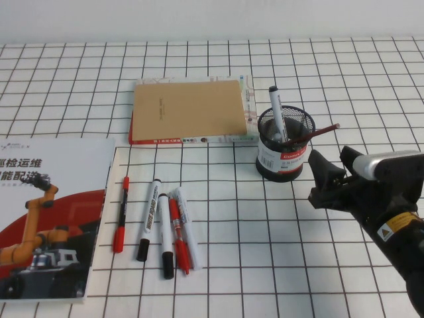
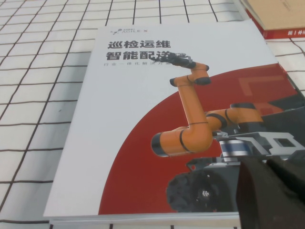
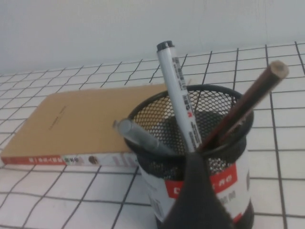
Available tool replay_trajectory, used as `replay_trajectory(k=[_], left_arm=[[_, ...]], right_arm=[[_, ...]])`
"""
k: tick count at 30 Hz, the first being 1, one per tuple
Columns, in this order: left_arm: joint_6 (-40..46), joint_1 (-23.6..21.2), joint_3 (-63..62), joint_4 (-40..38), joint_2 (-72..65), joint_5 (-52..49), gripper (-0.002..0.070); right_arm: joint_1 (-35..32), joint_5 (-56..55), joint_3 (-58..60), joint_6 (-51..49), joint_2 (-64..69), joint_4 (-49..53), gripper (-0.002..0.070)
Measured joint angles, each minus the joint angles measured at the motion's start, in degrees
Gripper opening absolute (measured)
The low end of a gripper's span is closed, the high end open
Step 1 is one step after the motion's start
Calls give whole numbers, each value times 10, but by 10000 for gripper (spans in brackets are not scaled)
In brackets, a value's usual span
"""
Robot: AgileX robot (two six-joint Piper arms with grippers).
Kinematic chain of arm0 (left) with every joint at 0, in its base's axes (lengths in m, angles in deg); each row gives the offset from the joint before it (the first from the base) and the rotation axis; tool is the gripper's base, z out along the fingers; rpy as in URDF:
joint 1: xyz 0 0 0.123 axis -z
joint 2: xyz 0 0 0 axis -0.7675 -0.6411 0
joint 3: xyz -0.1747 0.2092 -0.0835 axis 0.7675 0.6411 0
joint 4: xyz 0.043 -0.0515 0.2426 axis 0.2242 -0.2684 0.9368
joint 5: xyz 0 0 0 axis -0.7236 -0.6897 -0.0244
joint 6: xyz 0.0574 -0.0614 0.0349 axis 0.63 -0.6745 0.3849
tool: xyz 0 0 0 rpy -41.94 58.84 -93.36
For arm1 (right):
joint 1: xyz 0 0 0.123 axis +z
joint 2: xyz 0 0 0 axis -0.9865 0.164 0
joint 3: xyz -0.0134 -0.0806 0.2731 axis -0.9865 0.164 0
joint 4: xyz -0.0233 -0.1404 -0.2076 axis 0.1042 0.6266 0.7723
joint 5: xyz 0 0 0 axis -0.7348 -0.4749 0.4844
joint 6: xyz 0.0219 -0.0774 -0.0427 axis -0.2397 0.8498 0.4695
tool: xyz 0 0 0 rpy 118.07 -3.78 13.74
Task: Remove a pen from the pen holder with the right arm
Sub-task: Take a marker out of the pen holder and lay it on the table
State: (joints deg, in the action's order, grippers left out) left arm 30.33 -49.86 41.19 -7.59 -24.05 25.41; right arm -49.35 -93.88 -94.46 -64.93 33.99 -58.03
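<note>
The black mesh pen holder [image 1: 283, 158] with a red and white label stands right of the table's middle. In it are an upright white marker [image 1: 276, 111], a brown pencil [image 1: 320, 130] leaning right, and a grey pen [image 3: 140, 138] resting on the rim. My right gripper [image 1: 317, 177] hangs open just right of the holder and nearer to me, holding nothing. In the right wrist view one dark finger [image 3: 195, 195] rises in front of the pen holder [image 3: 224, 186]. My left gripper [image 2: 267, 167] hovers shut over a brochure [image 2: 143, 119].
Several pens and markers [image 1: 165, 228] lie side by side left of the holder. A brown-covered book [image 1: 189, 109] lies behind them, next to the holder. The robot brochure [image 1: 50, 218] covers the front left of the checked tablecloth.
</note>
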Motion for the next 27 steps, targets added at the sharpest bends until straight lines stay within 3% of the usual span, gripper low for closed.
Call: replay_trajectory(k=[19,27], left_arm=[[0,0,0,0,0,0,-4],[0,0,0,0,0,0,-4]], right_arm=[[-2,-5,-134,-25,79,-65,426],[-2,-7,-153,-27,93,-68,351]])
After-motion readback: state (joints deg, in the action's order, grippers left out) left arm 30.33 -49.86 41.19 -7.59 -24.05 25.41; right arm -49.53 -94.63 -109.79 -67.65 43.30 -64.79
